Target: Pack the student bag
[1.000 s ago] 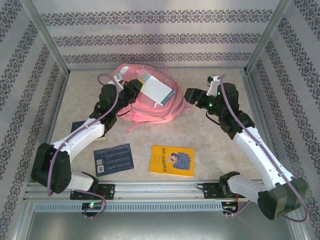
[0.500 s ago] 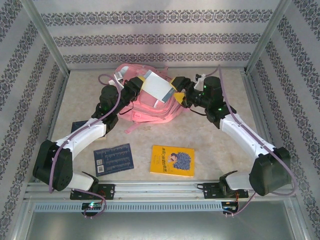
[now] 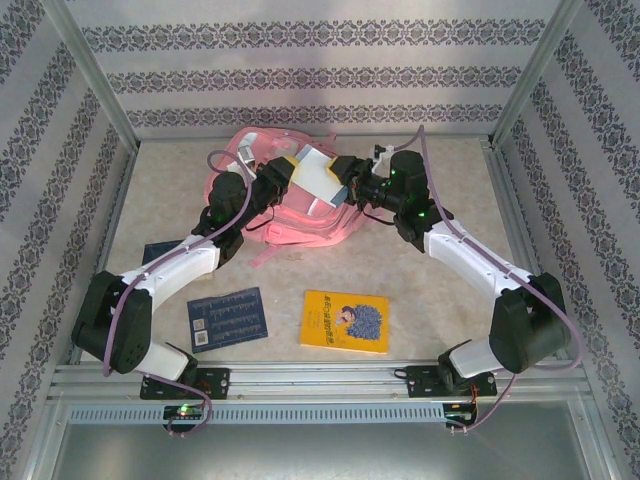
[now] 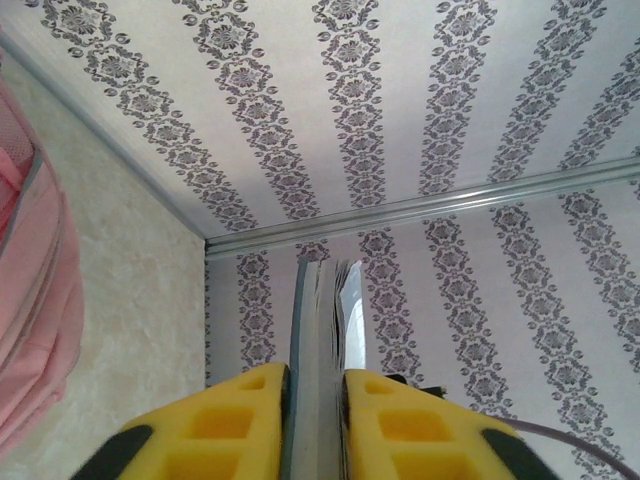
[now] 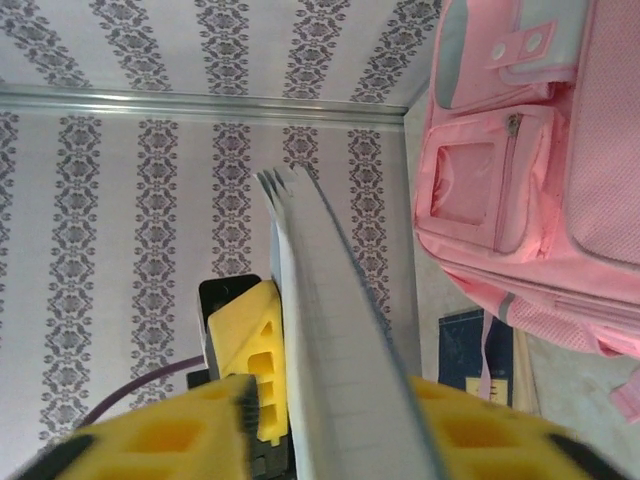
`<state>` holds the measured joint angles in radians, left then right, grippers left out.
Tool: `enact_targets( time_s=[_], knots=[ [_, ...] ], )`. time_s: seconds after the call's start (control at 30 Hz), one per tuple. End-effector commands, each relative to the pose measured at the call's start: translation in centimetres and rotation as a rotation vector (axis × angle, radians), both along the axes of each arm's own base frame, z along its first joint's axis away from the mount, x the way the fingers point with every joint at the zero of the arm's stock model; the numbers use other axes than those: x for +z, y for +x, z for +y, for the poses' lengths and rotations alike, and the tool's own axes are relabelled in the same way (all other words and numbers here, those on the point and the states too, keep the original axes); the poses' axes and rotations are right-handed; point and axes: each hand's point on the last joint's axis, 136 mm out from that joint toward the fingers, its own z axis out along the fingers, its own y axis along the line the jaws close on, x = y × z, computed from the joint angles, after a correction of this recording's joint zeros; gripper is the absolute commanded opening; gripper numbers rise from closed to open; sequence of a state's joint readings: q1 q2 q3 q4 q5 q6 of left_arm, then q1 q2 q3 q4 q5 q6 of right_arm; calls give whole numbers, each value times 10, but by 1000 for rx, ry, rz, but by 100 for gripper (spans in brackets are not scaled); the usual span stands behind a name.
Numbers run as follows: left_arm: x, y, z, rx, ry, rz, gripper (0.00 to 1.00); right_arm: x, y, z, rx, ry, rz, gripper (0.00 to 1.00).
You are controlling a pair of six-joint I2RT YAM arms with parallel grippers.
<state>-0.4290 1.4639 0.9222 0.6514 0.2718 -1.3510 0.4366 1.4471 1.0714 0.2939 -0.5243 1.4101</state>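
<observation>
The student bag (image 3: 300, 215), a big pink backpack, lies at the back middle of the table. Above it a grey book (image 3: 322, 172) hangs between both arms. My left gripper (image 3: 283, 180) is shut on its left end. In the left wrist view the book (image 4: 320, 320) stands edge-on between the yellow fingers (image 4: 240, 420), with the bag (image 4: 30, 300) at the left. My right gripper (image 3: 347, 180) is closing on the book's right end. In the right wrist view the book (image 5: 330, 340) runs between blurred yellow fingers (image 5: 480, 435), and the bag's front pockets (image 5: 530, 150) are at the right.
A yellow book (image 3: 345, 320) and a blue book (image 3: 228, 316) lie flat on the near table. Another dark book (image 3: 155, 252) lies partly under the left arm. Patterned walls and metal posts close in the back and both sides.
My right arm swung left from beside the bag to the book, and its jaws narrowed onto the book's right end. The left gripper kept its hold and the book shifted slightly right.
</observation>
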Motion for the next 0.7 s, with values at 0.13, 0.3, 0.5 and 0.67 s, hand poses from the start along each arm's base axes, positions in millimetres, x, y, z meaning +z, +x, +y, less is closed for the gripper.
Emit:
enact_targets(
  time_s=[0.13,0.3,0.5,0.67],
  knots=[
    [24,-2,-11,-47,42,-72,46,18,4,-27,-91,-22,-69,10],
    [8,3,-23,-141,336,-43,53,-12,-13,-84,-194,-274,-14,5],
    [-46,29,-47,-328,733,58,53,-57,-62,-142,-220,-660,76,1],
    [-82,67,-60,-382,894,77,53,-75,-94,-164,-206,-778,110,0]
  ],
)
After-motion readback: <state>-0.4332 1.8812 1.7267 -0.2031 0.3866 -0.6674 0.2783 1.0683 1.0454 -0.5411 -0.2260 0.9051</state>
